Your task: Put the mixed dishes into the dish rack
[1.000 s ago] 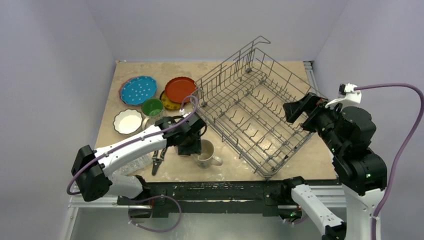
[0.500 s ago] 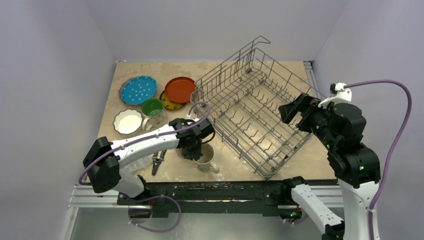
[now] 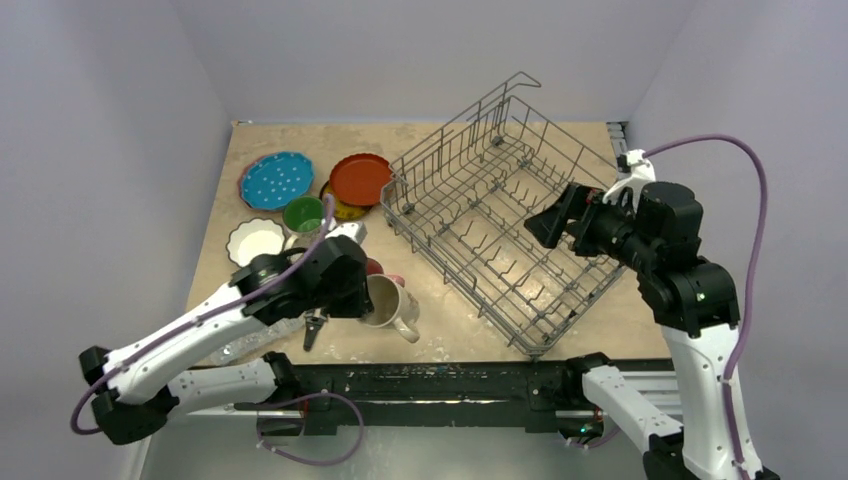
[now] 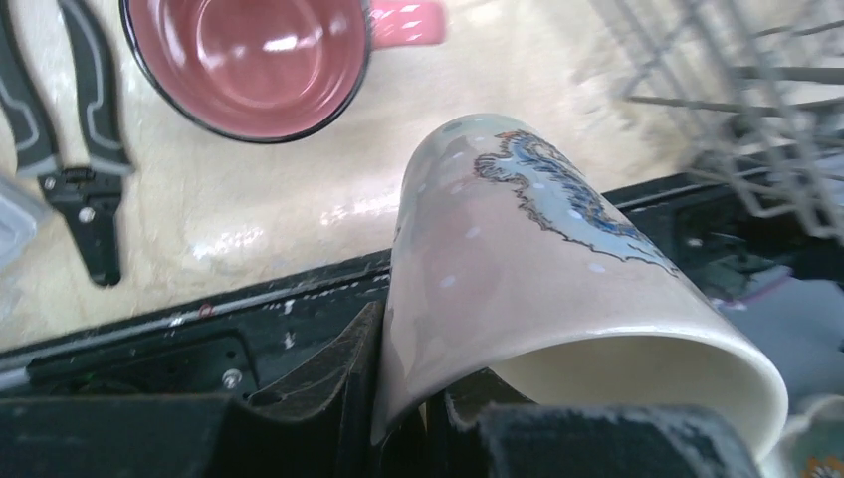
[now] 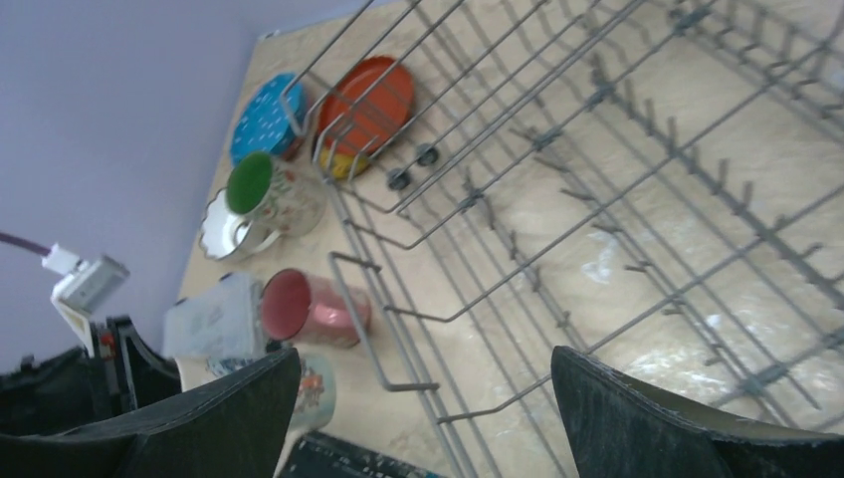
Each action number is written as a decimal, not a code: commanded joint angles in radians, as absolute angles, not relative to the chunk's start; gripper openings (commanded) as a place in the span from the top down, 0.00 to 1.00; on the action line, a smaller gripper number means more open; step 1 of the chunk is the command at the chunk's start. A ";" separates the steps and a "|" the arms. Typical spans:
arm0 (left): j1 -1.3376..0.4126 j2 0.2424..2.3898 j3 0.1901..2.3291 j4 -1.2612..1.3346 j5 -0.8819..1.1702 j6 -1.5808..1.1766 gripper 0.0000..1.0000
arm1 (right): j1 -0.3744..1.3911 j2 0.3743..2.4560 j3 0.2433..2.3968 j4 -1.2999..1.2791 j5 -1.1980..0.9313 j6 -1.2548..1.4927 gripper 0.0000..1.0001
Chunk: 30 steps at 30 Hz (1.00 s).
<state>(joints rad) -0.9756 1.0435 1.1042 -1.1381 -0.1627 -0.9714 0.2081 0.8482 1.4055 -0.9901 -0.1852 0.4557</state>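
Left claw [image 4: 403, 408] clenches one tilted cream ceramic mug [image 4: 537, 269] by its rim (a finger inside, a finger outside), just left of the big grey wire dish rack [image 3: 470, 215]. Right claw [image 5: 423, 368] hangs spread wide over that rack. Left of the rack, three plates: blue dotted plate [image 3: 275, 180], red-orange plate [image 3: 360, 178], yellow plate [image 3: 338, 208]. Two more mugs: maroon mug [image 4: 254, 60], green-lined mug [image 3: 303, 215]. One white fluted bowl [image 3: 255, 243].

Left gripper [image 4: 406, 403] was clamped tight on the cream mug [image 4: 537, 259], arm stretched out low. Right gripper [image 5: 426, 393] hung up high, jaws wide apart.
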 commanded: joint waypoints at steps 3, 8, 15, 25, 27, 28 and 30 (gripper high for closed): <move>-0.979 0.819 1.154 -0.828 -0.170 -0.879 1.00 | 0.204 0.937 1.369 -0.844 -0.616 0.483 0.02; -0.978 0.796 1.261 -0.737 -0.208 -0.793 1.00 | 0.207 0.986 1.392 -0.773 -0.791 0.541 0.02; -0.977 0.866 1.368 -0.513 -0.398 -0.766 1.00 | 0.330 0.951 1.291 -0.436 -0.849 0.920 0.02; -0.908 0.986 1.382 -0.127 -0.344 -0.761 1.00 | 0.491 1.028 1.218 -0.005 -0.742 1.365 0.05; -0.870 0.994 1.370 -0.079 -0.293 -0.816 1.00 | 0.508 1.051 1.241 -0.005 -0.734 1.386 0.05; -0.856 0.999 1.365 -0.056 -0.266 -0.844 1.00 | 0.513 1.061 1.242 0.042 -0.734 1.410 0.06; -0.841 1.006 1.355 -0.031 -0.226 -0.876 1.00 | 0.519 1.075 1.231 0.118 -0.732 1.474 0.08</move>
